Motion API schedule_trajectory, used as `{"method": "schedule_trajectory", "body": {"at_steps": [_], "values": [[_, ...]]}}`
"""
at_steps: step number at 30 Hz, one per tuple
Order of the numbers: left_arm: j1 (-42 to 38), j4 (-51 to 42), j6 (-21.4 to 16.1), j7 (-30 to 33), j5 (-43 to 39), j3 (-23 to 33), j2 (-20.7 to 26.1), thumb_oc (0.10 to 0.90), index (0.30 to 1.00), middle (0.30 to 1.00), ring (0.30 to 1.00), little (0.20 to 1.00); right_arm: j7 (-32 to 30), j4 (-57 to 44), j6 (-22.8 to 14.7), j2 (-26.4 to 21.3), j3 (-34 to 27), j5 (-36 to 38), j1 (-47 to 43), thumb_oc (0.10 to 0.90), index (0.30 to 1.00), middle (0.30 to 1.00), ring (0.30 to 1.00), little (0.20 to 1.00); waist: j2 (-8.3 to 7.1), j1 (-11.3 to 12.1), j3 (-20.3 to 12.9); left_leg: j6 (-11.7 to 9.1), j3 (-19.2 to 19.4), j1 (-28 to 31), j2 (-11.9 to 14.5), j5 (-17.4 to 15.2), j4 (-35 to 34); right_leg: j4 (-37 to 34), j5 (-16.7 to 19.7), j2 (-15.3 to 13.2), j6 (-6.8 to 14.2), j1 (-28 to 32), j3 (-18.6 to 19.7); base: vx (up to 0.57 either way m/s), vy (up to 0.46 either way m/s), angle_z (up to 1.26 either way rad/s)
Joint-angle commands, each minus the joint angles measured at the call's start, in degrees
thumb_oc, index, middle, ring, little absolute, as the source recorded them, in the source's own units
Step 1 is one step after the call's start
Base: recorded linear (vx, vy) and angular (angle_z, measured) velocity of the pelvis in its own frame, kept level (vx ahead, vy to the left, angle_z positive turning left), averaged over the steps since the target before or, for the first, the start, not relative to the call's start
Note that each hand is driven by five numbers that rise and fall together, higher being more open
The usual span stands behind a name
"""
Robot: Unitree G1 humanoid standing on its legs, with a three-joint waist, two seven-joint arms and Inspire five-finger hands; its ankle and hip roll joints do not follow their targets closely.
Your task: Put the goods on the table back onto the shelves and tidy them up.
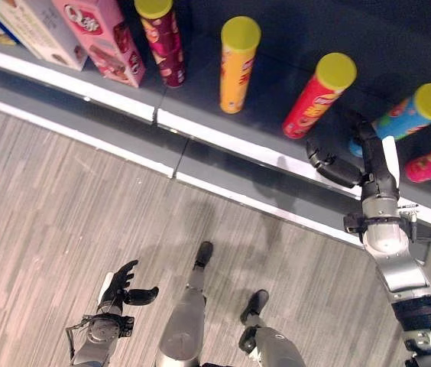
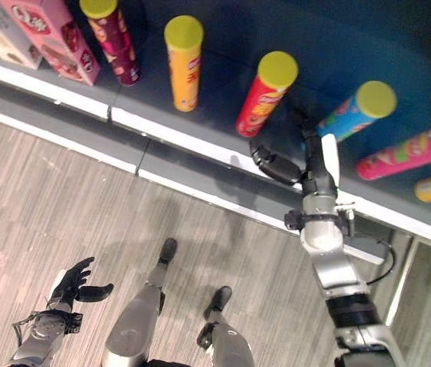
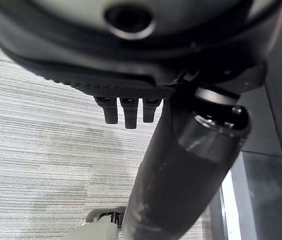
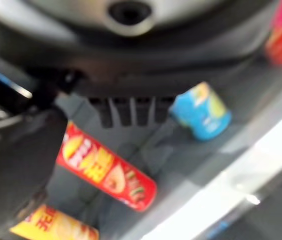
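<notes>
Fingers of right hand straight, released, over shelf front edge between red can and blue can, base hidden. Left hand relaxed above floor.

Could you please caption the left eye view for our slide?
Open right hand reaches between the red can and blue can.

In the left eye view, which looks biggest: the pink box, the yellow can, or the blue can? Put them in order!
1. Pink box: looks biggest.
2. Yellow can.
3. Blue can: looks smallest, but the right hand covers its lower end, so the two cans may really match.
</notes>
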Motion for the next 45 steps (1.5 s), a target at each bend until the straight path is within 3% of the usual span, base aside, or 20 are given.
{"method": "schedule_trajectory", "body": {"at_steps": [1, 3, 6, 13, 15, 18, 21, 25, 28, 29, 30, 31, 32, 34, 36, 37, 39, 40, 41, 45], "values": [[3.78, 3.23, 0.08, 0.35, 2.43, 1.62, 0.41, 0.8, 0.9, 0.9, 0.9, 0.9, 6.67, -6.54, -5.94, -1.13, -1.67, 8.42, 3.33, 0.8, 0.9, 0.9, 0.9, 0.9, -0.93, -1.76, -9.25, -2.64, 0.73, 1.75, 4.38, -9.79, 1.85, 4.28, -2.79, -5.8, 3.35, -2.54, 0.24, 0.04, 0.065, -0.25], [4.05, 4.8, 0.45, -1.04, 3.76, 2.75, -0.22, 0.8, 0.9, 0.9, 0.9, 0.9, 13.5, -10.19, -5.54, 1.84, -2.87, 16.36, 10.71, 0.8, 0.9, 0.9, 0.9, 0.9, -1.37, -4.14, -11.32, -2.44, 2.36, 3.35, 4.44, -10.55, 1.94, 2.96, -1.85, -5.79, 3.67, -1.7, 1.33, 0.06, 0.126, -0.34], [4.66, 6.17, 0.68, -2.03, 5.01, 3.32, -0.94, 0.8, 0.9, 0.9, 0.9, 0.9, 17.09, -10.46, -4.47, 5.14, -4.59, 21.16, 16.51, 0.8, 0.9, 0.9, 0.9, 0.9, -1.51, -6.32, -13.07, -1.61, 4.47, 5.31, 4.1, -12.31, 3.02, 2.77, -1.05, -6.4, 4.03, -1.16, 3.62, 0.07, 0.165, -0.35], [3.77, 5.62, 0.95, -3.24, 8.15, 1.9, -0.96, 0.8, 0.9, 0.9, 0.9, 0.9, 12.89, -6.49, -3.44, 11.48, -11.34, 18.71, 20.49, 0.8, 0.9, 0.9, 0.9, 0.9, -0.19, -11.2, -14.31, 1.45, 14.59, 11.23, 2.58, -15.4, 2.85, 5.81, 5.29, -9.5, 7.1, -5.44, 9.74, 0.0, 0.224, -0.8], [3.22, 4.66, 0.74, -3.12, 8.0, 1.91, -0.48, 0.8, 0.9, 0.9, 0.9, 0.9, 9.8, -4.93, -4.22, 12.64, -12.75, 17.62, 18.96, 0.8, 0.9, 0.9, 0.9, 0.9, 0.73, -10.67, -13.5, 1.26, 19.19, 12.75, 3.99, -15.92, 2.87, 7.66, 6.71, -12.14, 7.42, -6.47, 2.52, -0.08, 0.099, -1.48], [2.76, 4.13, 0.91, -2.11, 7.54, 3.33, -0.03, 0.8, 0.9, 0.9, 0.9, 0.9, 3.2, -3.29, -4.03, 12.31, -14.59, 10.86, 17.09, 0.8, 0.9, 0.9, 0.9, 0.9, 1.16, -8.88, -13.83, 0.19, 26.96, 15.91, 6.97, -16.51, 2.5, 8.1, 6.62, -15.69, 6.89, -4.12, -13.44, -0.01, -0.032, -2.4], [3.45, 4.51, 1.3, -2.01, 8.28, 4.61, -0.5, 0.8, 0.9, 0.9, 0.9, 0.9, 1.33, -4.48, -4.19, 11.42, -17.43, 10.1, 16.99, 0.8, 0.9, 0.9, 0.9, 0.9, -0.78, -8.53, -14.92, -1.23, 30.66, 16.46, 8.92, -16.38, 4.62, 3.57, 6.77, -13.59, 6.81, -2.1, -13.77, 0.05, -0.218, -1.23], [4.73, 3.73, 1.32, -2.02, 7.19, 5.89, -0.82, 0.8, 0.9, 0.9, 0.9, 0.9, 0.48, -6.79, -5.1, 8.79, -19.08, 10.4, 15.54, 0.8, 0.9, 0.9, 0.9, 0.9, -0.93, -8.96, -15.68, -3.25, 32.67, 17.86, 12.76, -15.73, 6.22, 2.8, 5.53, -10.47, 6.03, -2.2, -11.91, 0.1, -0.274, -0.5], [4.7, 3.13, 0.99, -1.85, 5.42, 6.51, -1.54, 0.8, 0.9, 0.9, 0.9, 0.9, -0.64, -8.79, -7.17, 3.26, -20.49, 11.22, 12.74, 0.8, 0.9, 0.9, 0.9, 0.9, 0.05, -9.97, -16.43, -5.71, 34.28, 18.91, 19.17, -14.22, 10.15, 0.47, 1.25, -3.99, 2.69, -0.74, -9.55, 0.14, -0.368, -0.73], [4.92, 2.19, 1.01, -2.29, 4.4, 6.87, -1.67, 0.8, 0.9, 0.9, 0.9, 0.9, -1.08, -9.45, -7.26, 0.4, -20.84, 11.04, 11.45, 0.8, 0.9, 0.9, 0.9, 0.9, 0.33, -9.93, -16.11, -6.23, 33.51, 17.93, 22.07, -11.54, 16.12, -0.47, -0.95, -1.11, 0.57, 0.44, -8.49, 0.17, -0.366, -0.54], [5.0, 2.02, 0.96, -2.19, 4.15, 6.73, -1.54, 0.8, 0.9, 0.9, 0.9, 0.9, -1.16, -9.82, -7.35, -1.21, -20.61, 10.84, 10.29, 0.8, 0.9, 0.9, 0.9, 0.9, 0.15, -9.6, -15.77, -6.06, 32.36, 17.25, 22.32, -9.9, 19.51, -0.59, -1.55, -0.13, -0.09, 0.9, -7.61, 0.15, -0.297, -0.39], [5.38, 1.94, 0.72, -1.98, 3.9, 6.63, -1.56, 0.8, 0.9, 0.9, 0.9, 0.9, -1.39, -9.3, -7.32, -3.06, -19.85, 10.65, 8.2, 0.8, 0.9, 0.9, 0.9, 0.9, 0.09, -8.59, -15.12, -5.64, 29.3, 15.75, 21.93, -9.1, 23.46, -0.68, -2.35, 0.74, -0.98, 1.25, -6.44, 0.07, -0.179, -0.31], [5.84, 1.27, 0.39, -2.23, 3.28, 7.01, -1.73, 0.8, 0.9, 0.9, 0.9, 0.9, -1.05, -9.27, -7.21, -4.77, -18.82, 10.11, 7.15, 0.8, 0.9, 0.9, 0.9, 0.9, -0.23, -7.32, -14.5, -4.45, 24.75, 13.59, 19.71, -10.81, 24.97, -0.75, -3.13, 1.45, -1.48, 1.38, -5.03, 0.05, -0.158, -0.93], [6.37, 2.08, 0.22, -2.21, 3.14, 7.43, -2.28, 0.8, 0.9, 0.9, 0.9, 0.9, -0.3, -9.29, -6.86, -7.3, -18.06, 9.14, 5.81, 0.8, 0.9, 0.9, 0.9, 0.9, -1.34, -5.61, -13.88, -2.67, 17.71, 9.2, 12.96, -16.27, 26.99, -0.75, -3.77, 2.04, -1.49, 1.97, -2.58, 0.08, -0.136, -1.1], [6.77, 2.24, 0.05, -2.53, 3.4, 7.1, -2.64, 0.8, 0.9, 0.9, 0.9, 0.9, -0.5, -8.9, -6.86, -8.87, -18.58, 8.9, 4.55, 0.8, 0.9, 0.9, 0.9, 0.9, -2.27, -4.34, -13.15, -0.92, 17.27, 5.9, 8.95, -18.48, 25.43, -0.75, -3.09, 0.99, -0.98, 1.84, -2.5, 0.08, -0.038, -0.38], [6.76, 3.08, 0.15, -2.97, 4.24, 6.01, -2.88, 0.8, 0.9, 0.9, 0.9, 0.9, -1.43, -7.93, -7.3, -9.93, -17.54, 8.41, 1.81, 0.8, 0.9, 0.9, 0.9, 0.9, -1.52, -2.81, -13.1, -0.27, 17.0, 3.66, 6.33, -16.92, 21.39, -0.75, -2.92, 1.7, -0.35, 1.7, -1.37, 0.11, 0.031, -0.42], [6.72, 3.12, 0.12, -2.96, 4.25, 6.06, -2.94, 0.8, 0.9, 0.9, 0.9, 0.9, -1.47, -7.79, -7.36, -10.01, -17.4, 8.41, 1.63, 0.8, 0.9, 0.9, 0.9, 0.9, -1.59, -2.74, -13.08, -0.24, 17.2, 3.89, 6.24, -16.73, 20.99, -0.75, -2.9, 1.6, -0.32, 1.65, -1.22, 0.09, 0.036, -0.56], [7.17, 4.1, 0.05, -3.08, 5.09, 5.28, -3.37, 0.8, 0.9, 0.9, 0.9, 0.9, -2.47, -6.66, -7.6, -10.57, -15.63, 7.34, -0.67, 0.8, 0.9, 0.9, 0.9, 0.9, -0.24, -0.38, -13.07, -0.19, 14.24, 1.73, 2.02, -11.81, 12.9, -0.75, -2.94, 3.21, 0.09, 2.04, 0.4, 0.17, 0.039, -0.52], [7.29, 4.68, 0.0, -3.05, 5.07, 4.91, -3.55, 0.8, 0.9, 0.9, 0.9, 0.9, -2.72, -6.21, -7.65, -10.96, -14.95, 7.07, -1.89, 0.8, 0.9, 0.9, 0.9, 0.9, 0.33, 0.73, -12.96, -0.51, 12.96, 0.28, 0.58, -10.62, 9.76, -0.75, -3.76, 4.14, 0.1, 2.9, 1.15, 0.16, 0.042, -0.58], [7.09, 6.01, 0.19, -3.26, 5.56, 4.15, -3.79, 0.8, 0.9, 0.9, 0.9, 0.9, -4.4, -6.03, -8.12, -10.88, -14.5, 7.09, -4.93, 0.8, 0.9, 0.9, 0.9, 0.9, 2.28, 2.01, -13.18, -2.23, 15.0, -2.36, -0.1, -6.11, 3.61, -0.75, -6.19, 6.3, -0.67, 5.08, 1.82, 0.22, 0.035, -0.62]]}}
